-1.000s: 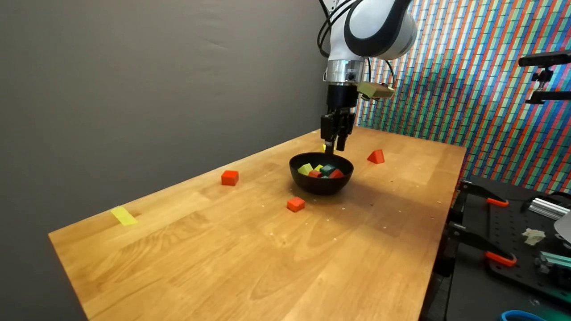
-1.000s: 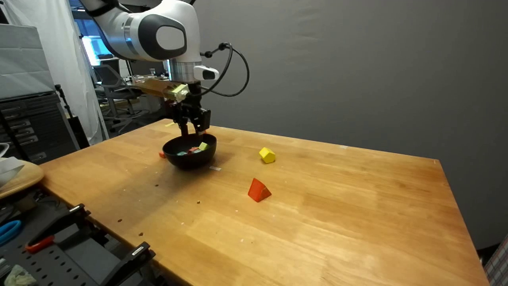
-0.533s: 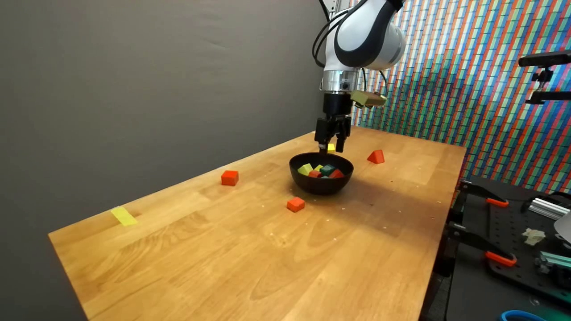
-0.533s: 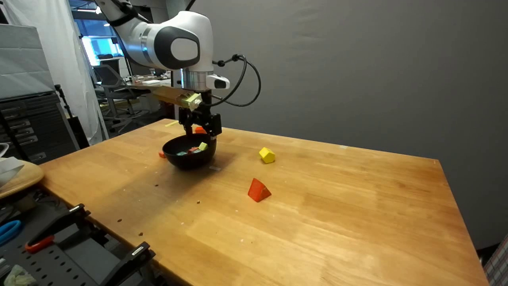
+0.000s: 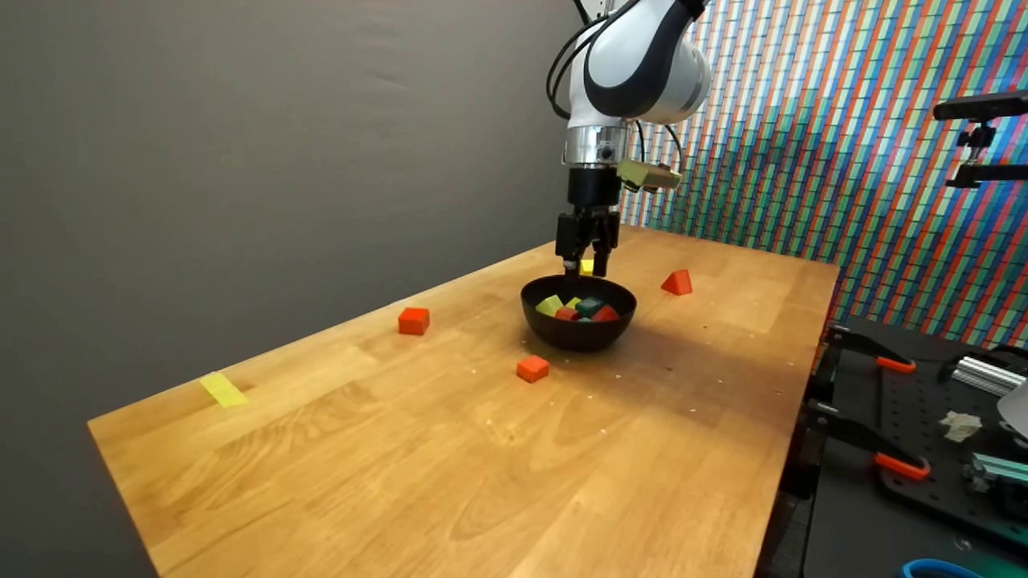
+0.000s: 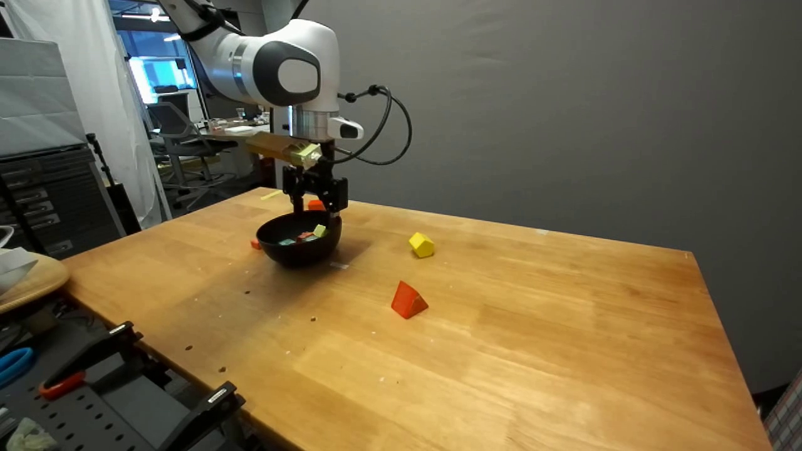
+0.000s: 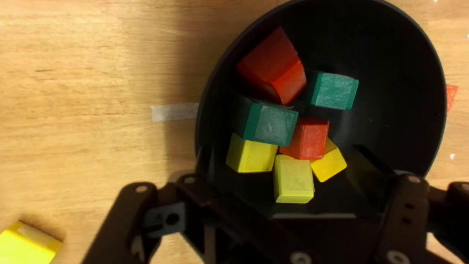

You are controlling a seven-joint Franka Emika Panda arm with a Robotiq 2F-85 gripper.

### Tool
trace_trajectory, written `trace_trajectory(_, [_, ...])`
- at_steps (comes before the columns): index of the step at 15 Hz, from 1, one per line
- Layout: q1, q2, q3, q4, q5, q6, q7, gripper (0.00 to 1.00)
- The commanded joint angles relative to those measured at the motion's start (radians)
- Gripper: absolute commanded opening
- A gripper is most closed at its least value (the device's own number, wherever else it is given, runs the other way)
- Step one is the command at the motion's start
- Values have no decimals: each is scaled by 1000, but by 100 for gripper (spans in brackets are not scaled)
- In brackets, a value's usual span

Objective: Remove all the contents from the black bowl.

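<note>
The black bowl stands upright on the table. Its contents show in the wrist view: a large red block, a smaller red block, two green blocks, and three yellow blocks nearest the gripper. My gripper points down with its fingers wide apart, one towards each side of the bowl. Nothing is held; the yellow blocks show in the gap, below the fingers. In both exterior views the gripper is at the bowl's far rim; how deep the fingertips reach is unclear.
Outside the bowl lie a red cube, another red cube close to the bowl, a red wedge and a yellow block. Yellow tape sticks near the table's edge. Clamps grip the table's side.
My gripper has opened wider. It has shifted slightly sideways along the bowl's far rim, leftwards in one exterior picture and rightwards in another. The blocks and the bowl have stayed put.
</note>
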Motion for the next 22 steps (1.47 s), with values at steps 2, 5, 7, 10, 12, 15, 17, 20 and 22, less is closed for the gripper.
trace_trajectory(2, [5, 24, 7, 56, -4, -61, 3, 98])
trace_trajectory(5, [12, 39, 8, 84, -6, -99, 7, 88])
trace_trajectory(7, [17, 51, 6, 98, -4, -116, 16, 81])
trace_trajectory(10, [-1, 76, 18, 111, 29, -139, -12, 76])
trace_trajectory(12, [-3, 91, 19, 116, 36, -148, -12, 74])
trace_trajectory(15, [-1, 108, 16, 121, 38, -158, -3, 70])
trace_trajectory(17, [2, 112, 14, 127, 33, -168, 2, 68])
trace_trajectory(20, [5, 112, 12, 139, 27, -187, 4, 66])
trace_trajectory(22, [10, 117, 8, 152, 18, -211, 10, 66])
